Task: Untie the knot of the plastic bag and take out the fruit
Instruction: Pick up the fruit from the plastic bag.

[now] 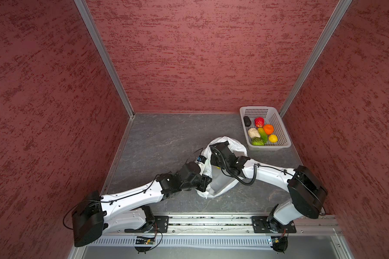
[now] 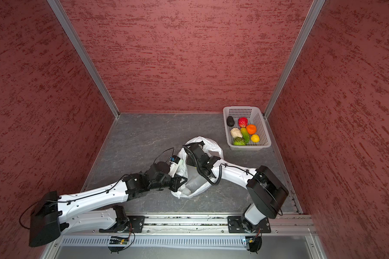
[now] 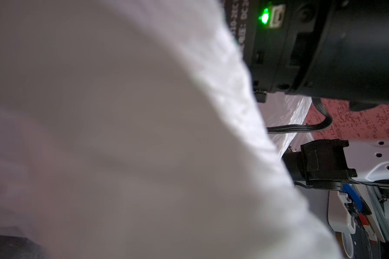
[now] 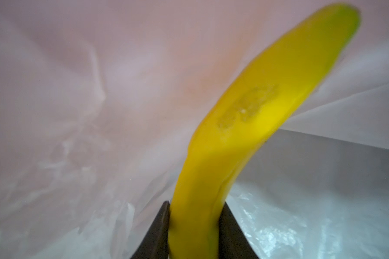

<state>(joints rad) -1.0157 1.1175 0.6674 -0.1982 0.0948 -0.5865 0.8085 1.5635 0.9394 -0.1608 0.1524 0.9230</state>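
While the left fingers (image 1: 203,182) clamp the plastic bag (image 1: 238,145) rim, the right fingers (image 4: 160,226) grasp a banana (image 4: 256,107) inside; extraction next requires a snag-free lift.

White plastic bag (image 1: 238,146), yellow banana (image 4: 256,134), white perforated basket (image 1: 268,147), mottled red walls (image 1: 200,56), grey veined table (image 1: 162,139)
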